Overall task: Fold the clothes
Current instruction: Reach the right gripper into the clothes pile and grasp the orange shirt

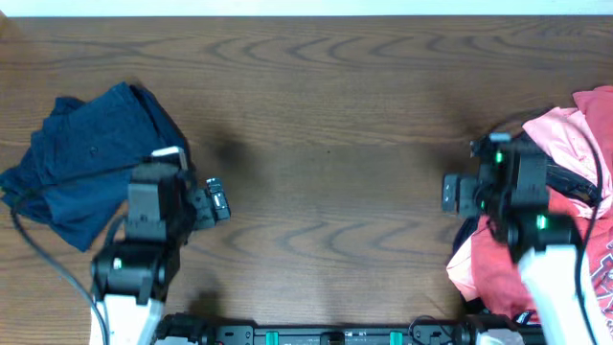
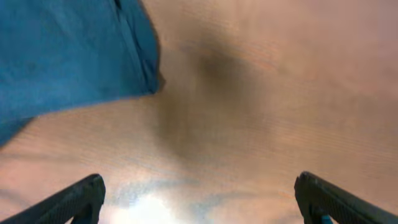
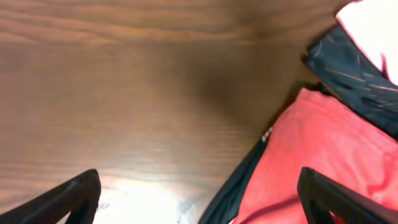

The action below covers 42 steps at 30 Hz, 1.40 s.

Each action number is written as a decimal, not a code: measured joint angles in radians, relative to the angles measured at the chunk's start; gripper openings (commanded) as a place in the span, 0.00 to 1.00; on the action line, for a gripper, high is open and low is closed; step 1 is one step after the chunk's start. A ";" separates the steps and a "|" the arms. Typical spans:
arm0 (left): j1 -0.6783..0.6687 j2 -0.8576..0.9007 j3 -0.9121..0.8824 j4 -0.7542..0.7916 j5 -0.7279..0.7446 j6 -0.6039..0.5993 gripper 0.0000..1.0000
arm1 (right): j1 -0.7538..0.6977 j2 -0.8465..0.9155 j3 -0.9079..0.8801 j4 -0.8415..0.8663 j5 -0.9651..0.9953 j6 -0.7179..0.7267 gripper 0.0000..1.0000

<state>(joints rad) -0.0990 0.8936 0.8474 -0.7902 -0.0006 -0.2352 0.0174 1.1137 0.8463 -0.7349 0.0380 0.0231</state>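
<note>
Blue cloth point(image 1: 86, 158): folded into a flat bundle at left side of desk point(image 1: 326, 115), near edge partly hidden under the left arm in overhead view.

Left pincer point(image 2: 199, 205): spread wide, holds nothing, hangs above bare wood just right of the cloth's edge. No contact with cloth visible.

Red pile point(image 1: 575, 134): crumpled at right edge of desk, runs off frame.

Dark garment point(image 3: 360, 81): tucked among the red. Black strip also along the red's lower left border in right wrist view.

White patch point(image 3: 373, 25): top right corner of that view. Cannot tell what it belongs to.

Right pincer point(image 3: 202, 202): spread wide, holds nothing, above wood at the red pile's left border.
</note>
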 measured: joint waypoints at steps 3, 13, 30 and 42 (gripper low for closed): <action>0.000 0.075 0.044 -0.029 0.004 0.000 0.98 | -0.018 0.113 0.071 -0.002 0.010 0.000 0.91; 0.000 0.148 0.047 -0.040 0.017 0.000 0.98 | -0.159 0.302 0.082 0.117 0.244 0.196 0.59; 0.000 0.148 0.047 -0.039 0.018 0.000 0.98 | -0.243 0.562 0.082 0.153 0.296 0.285 0.39; 0.000 0.148 0.047 -0.040 0.020 0.000 0.98 | -0.243 0.579 0.096 0.113 0.295 0.304 0.01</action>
<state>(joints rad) -0.0990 1.0420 0.8948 -0.8299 0.0196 -0.2352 -0.2260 1.6928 0.9424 -0.6220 0.3328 0.3275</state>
